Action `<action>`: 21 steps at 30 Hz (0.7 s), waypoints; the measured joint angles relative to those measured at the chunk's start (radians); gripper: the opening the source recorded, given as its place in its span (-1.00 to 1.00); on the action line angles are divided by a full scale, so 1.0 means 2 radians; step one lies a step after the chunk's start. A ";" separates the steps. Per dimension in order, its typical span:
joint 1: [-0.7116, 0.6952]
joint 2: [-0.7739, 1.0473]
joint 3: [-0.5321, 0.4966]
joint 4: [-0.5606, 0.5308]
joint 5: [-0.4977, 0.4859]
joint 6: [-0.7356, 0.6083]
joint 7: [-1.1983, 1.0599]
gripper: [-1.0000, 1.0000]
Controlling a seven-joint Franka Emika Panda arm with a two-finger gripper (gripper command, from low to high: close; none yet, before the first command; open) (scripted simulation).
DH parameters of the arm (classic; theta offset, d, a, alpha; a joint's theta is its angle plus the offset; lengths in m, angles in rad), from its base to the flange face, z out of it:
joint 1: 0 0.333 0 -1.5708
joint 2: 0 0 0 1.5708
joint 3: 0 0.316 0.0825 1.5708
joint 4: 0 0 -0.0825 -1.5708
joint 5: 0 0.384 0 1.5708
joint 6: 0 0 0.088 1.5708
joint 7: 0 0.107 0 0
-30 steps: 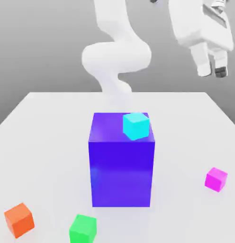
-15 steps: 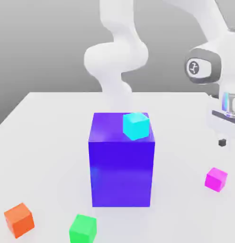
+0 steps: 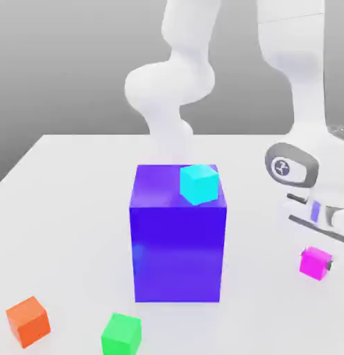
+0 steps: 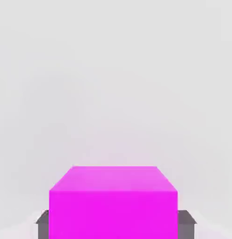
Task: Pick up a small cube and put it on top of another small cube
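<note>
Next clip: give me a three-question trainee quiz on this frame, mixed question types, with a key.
1. Multiple choice: the gripper has its fingers either side of which small cube? A) orange B) green C) magenta D) cyan
2. True or false: the cyan cube rests on top of the big blue block.
3. Fill in: the orange cube and green cube sit on the table near the exterior view's ______ corner, in front of the block.

Key:
1. C. The fingers flank the magenta cube, which sits on the table at the exterior view's right.
2. True.
3. Lower left.
</note>
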 joint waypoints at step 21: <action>-0.127 -0.086 -0.147 0.069 0.079 -0.173 0.207 -1.00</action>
